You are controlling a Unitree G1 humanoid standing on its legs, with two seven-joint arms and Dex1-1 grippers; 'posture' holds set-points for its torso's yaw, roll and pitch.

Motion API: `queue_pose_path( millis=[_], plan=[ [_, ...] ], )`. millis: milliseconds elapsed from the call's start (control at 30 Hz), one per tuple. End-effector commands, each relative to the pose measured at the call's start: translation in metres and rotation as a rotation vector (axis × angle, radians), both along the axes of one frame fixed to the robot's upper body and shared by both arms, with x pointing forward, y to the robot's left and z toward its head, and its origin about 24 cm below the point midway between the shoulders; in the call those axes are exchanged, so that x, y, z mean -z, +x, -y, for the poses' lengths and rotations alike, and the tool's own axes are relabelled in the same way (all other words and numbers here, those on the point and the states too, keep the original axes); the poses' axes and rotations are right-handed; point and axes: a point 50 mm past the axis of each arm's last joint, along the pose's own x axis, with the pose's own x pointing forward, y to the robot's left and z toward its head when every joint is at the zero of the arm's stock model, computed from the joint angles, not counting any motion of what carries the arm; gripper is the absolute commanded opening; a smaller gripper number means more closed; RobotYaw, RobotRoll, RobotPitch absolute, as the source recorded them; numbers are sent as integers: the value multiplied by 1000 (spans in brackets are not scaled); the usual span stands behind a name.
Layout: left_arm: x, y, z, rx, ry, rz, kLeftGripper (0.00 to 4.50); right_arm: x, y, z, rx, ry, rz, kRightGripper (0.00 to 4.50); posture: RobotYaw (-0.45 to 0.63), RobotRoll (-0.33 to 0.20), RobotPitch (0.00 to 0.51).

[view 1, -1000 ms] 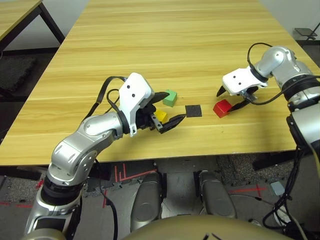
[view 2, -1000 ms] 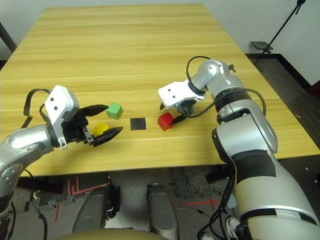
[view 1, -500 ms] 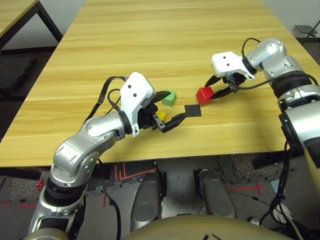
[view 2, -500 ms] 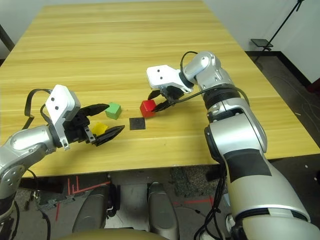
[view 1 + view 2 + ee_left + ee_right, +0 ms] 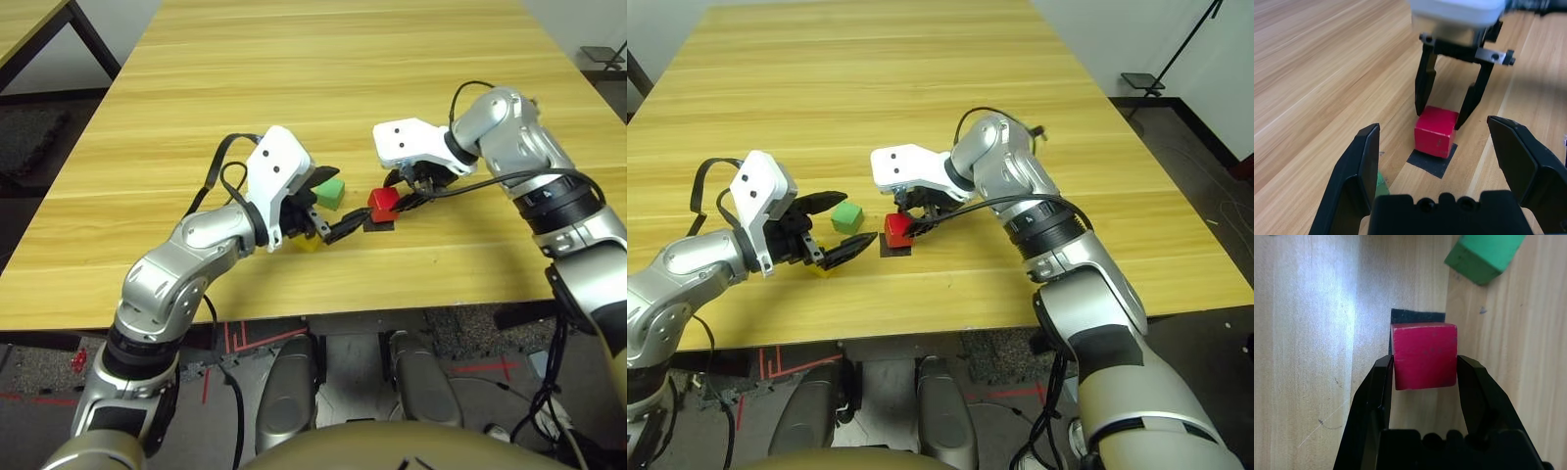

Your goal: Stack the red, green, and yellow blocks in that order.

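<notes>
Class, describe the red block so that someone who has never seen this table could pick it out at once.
Start with the wooden table and find the flat black square patch near its front edge, between the two arms. The red block is over that patch, gripped between the black fingers of the right gripper. Among the cubes it alone is red and held; the green block lies free nearby.

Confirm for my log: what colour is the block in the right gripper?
Red block, clearest in the right wrist view.

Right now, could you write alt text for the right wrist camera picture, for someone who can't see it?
Two black fingers grip a red block by its sides, above a flat black square patch on a pale wooden table. A green block lies beyond, apart from the red one.
</notes>
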Motion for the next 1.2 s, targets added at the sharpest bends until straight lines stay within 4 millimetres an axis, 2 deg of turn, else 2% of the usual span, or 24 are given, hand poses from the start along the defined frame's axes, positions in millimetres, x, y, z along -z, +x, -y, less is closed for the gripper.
queue_pose_path(
  millis=[33, 500, 667, 733, 800, 833, 900, 1000, 1033, 1100, 1133, 1200],
  plan=[
    [2, -1, 1, -5, 0, -2, 4500, 2, -1, -2, 13, -9, 5, 2048, 508, -307, 144],
    [3, -2, 0, -35, -9, 1, 4500, 9, -2, -7, 15, -19, 14, 2048, 524, -305, 156],
    [2, 3, -3, -76, -16, 21, 4500, 9, -1, -7, 21, 10, 12, 3791, 509, -301, 152],
    [1, 8, -4, -102, -10, 31, 4500, 1, 1, -6, 35, 71, 19, 4469, 501, -296, 147],
    [-1, 13, -4, -123, -7, 35, 4500, -11, 4, -3, 65, 183, 6, 4469, 492, -289, 142],
    [-1, 16, -4, -140, -3, 23, 4500, -19, 6, 3, 99, 251, -11, 4469, 490, -279, 138],
    [2, 22, -4, -176, 6, -15, 4500, -37, 13, 28, 181, 303, 11, 4469, 485, -272, 134],
    [8, 31, -5, -251, 1, -92, 4500, -50, 18, 62, 235, 406, 39, 4469, 449, -255, 123],
    [9, 33, -7, -267, 0, -109, 4500, -51, 19, 67, 241, 444, 37, 4469, 440, -251, 120],
    [16, 39, -9, -311, 24, -161, 4500, -46, 18, 90, 340, 539, 28, 4469, 404, -234, 114],
    [18, 41, -9, -321, 48, -188, 4500, -40, 16, 101, 380, 549, 23, 4469, 396, -228, 112],
    [21, 44, -9, -338, 81, -227, 4500, -30, 9, 112, 403, 556, 17, 4469, 371, -207, 110]
  ],
)
